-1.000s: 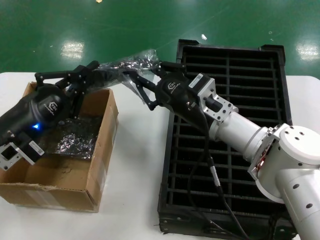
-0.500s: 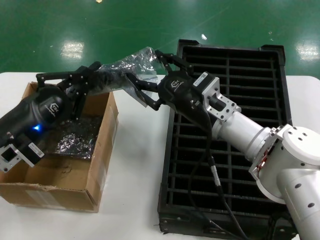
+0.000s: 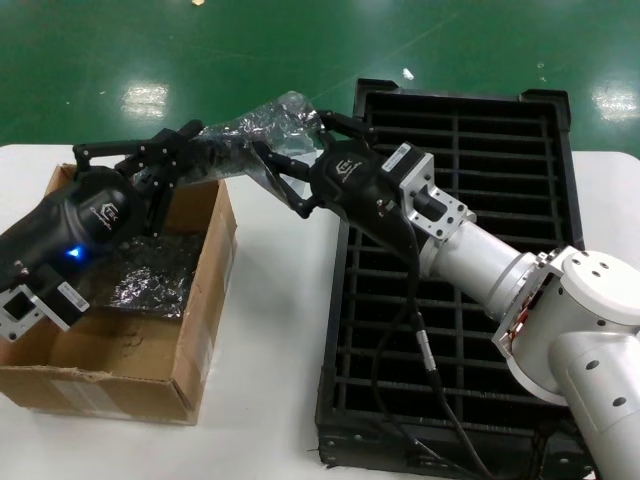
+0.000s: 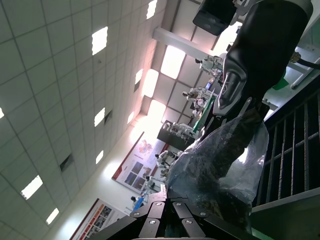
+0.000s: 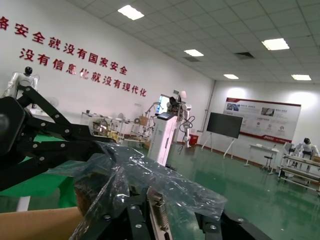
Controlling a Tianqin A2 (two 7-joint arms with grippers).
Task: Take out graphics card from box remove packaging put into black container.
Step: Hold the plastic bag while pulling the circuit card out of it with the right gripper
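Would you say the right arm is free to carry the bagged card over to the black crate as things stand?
Probably not yet: the left gripper holds the other end of the bag, while the right gripper straddles it beside the black crate.

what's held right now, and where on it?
Bagged graphics card, in the air between box and black container: left gripper holds one end, right gripper is open around the other.

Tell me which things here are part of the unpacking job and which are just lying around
Job: packaging with the graphics card inside, held by left gripper; box; black container.
Lying about: another shiny bag in the box; white table.
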